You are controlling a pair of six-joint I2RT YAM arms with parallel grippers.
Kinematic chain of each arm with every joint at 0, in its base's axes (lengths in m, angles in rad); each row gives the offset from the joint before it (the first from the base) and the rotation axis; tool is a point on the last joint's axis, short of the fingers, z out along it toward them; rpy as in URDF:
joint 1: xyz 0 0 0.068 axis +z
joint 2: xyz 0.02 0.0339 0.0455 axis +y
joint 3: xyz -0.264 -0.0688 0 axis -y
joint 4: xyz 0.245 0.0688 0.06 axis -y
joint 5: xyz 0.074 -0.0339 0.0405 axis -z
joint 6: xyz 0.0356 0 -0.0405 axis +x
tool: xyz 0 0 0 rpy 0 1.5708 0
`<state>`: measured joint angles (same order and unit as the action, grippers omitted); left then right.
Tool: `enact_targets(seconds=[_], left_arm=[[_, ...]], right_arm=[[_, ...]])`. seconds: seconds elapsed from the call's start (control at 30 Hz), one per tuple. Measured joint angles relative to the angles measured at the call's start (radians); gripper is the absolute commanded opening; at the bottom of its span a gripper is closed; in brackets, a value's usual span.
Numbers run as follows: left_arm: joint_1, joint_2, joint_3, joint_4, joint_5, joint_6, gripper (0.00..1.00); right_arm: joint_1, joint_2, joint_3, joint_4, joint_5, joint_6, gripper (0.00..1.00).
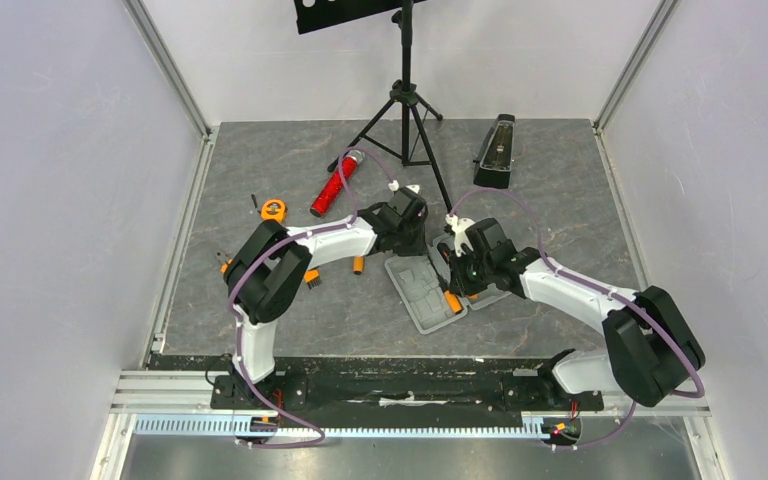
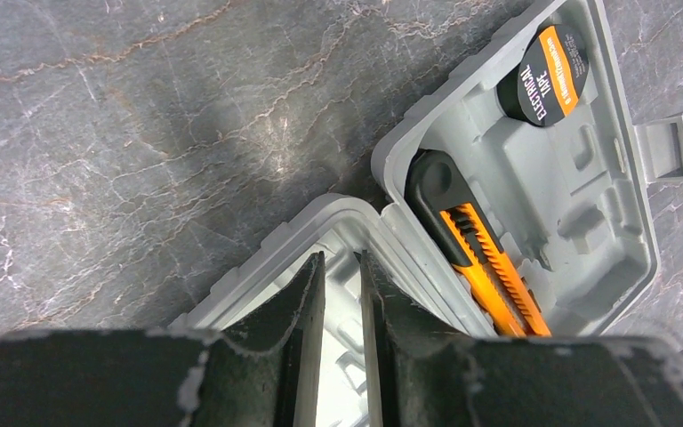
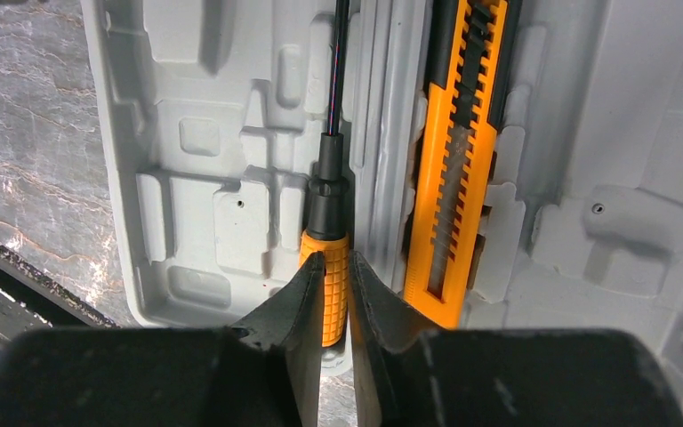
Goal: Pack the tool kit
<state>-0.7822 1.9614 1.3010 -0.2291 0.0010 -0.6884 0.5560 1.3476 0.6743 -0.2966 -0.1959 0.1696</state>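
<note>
Narrow right tool (image 3: 335, 260) sits over the screwdriver (image 3: 325, 187) handle in the case (image 3: 187, 133), narrow left tool (image 2: 341, 260) at its far corner; grip unclear.

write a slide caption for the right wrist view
Right gripper hovers over an orange screwdriver in the grey case, beside the knife.

Left pincer (image 2: 341, 263) hangs narrow-gapped over the open grey case (image 2: 598, 213), an orange knife (image 2: 482, 260) and tape roll (image 2: 543, 75) lying inside

Crowded middle, free surface (image 1: 360, 325) in front
The left end effector (image 2: 341, 260) and right end effector (image 3: 336, 260) hang close together over the open case (image 1: 423, 295). Behind it, the tripod (image 1: 405, 95), red cylinder (image 1: 335, 185) and metronome (image 1: 496, 152) block passage.
</note>
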Motion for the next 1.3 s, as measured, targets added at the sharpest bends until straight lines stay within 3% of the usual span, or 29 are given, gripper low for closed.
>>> enact_targets(seconds=[0.97,1.3], left_arm=[[0.0,-0.06,-0.08,0.1,0.005,-0.136,0.27],[0.0,-0.037,-0.08,0.095,0.036,-0.145,0.16]], right_arm=[[0.016,-0.016,0.026,-0.028,-0.014,-0.025,0.19],[0.026,0.018,0.026,-0.027,-0.029,-0.025,0.18]])
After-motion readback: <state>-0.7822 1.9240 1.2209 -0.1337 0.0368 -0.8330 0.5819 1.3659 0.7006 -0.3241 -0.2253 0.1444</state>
